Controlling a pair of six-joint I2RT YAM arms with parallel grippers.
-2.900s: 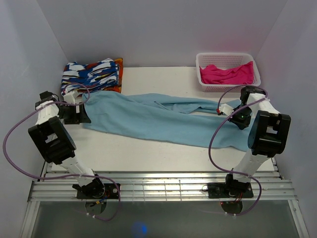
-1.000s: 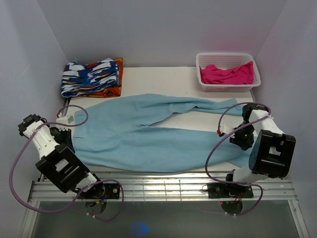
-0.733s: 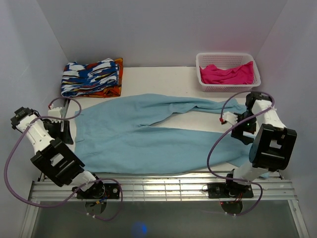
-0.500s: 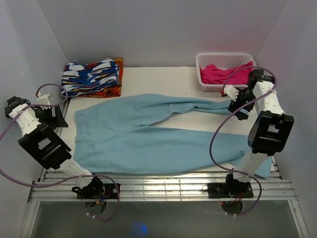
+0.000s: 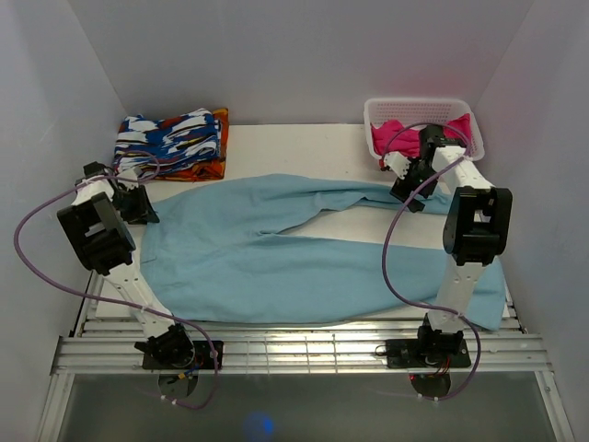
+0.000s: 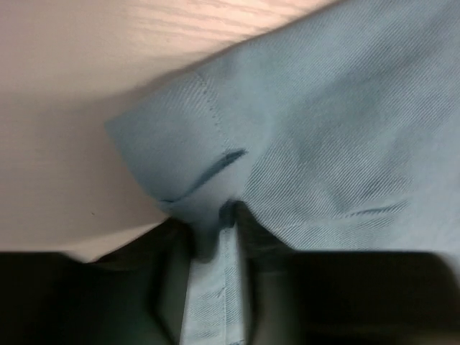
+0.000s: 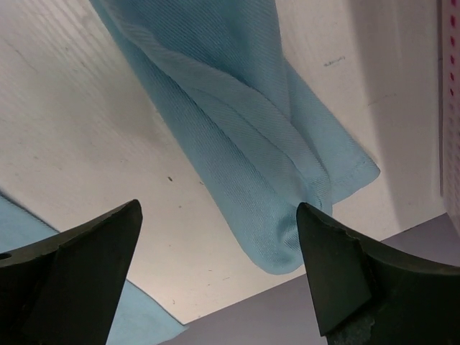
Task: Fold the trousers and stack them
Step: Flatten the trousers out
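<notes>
The light-blue trousers (image 5: 276,249) lie spread flat on the table, waist to the left, both legs running right. My left gripper (image 5: 138,204) is at the far left corner of the waist. In the left wrist view its dark fingers (image 6: 169,273) have closed in on a raised fold of the trousers (image 6: 323,108), and cloth fills the narrow gap at the left gripper (image 6: 212,223). My right gripper (image 5: 405,189) hovers over the end of the far leg. In the right wrist view the right gripper (image 7: 217,208) is wide open above the hem of the trousers (image 7: 237,122), touching nothing.
A folded blue-white-orange patterned cloth (image 5: 170,143) lies at the back left. A white basket (image 5: 414,101) with a pink garment (image 5: 419,136) stands at the back right, close behind the right gripper. Grey walls enclose three sides. A metal rail (image 5: 294,345) runs along the front.
Both grippers let go of the near edge of the trousers and swung to the far side. The left has narrowed onto the waist corner; the right stays wide open over the far leg's end.
</notes>
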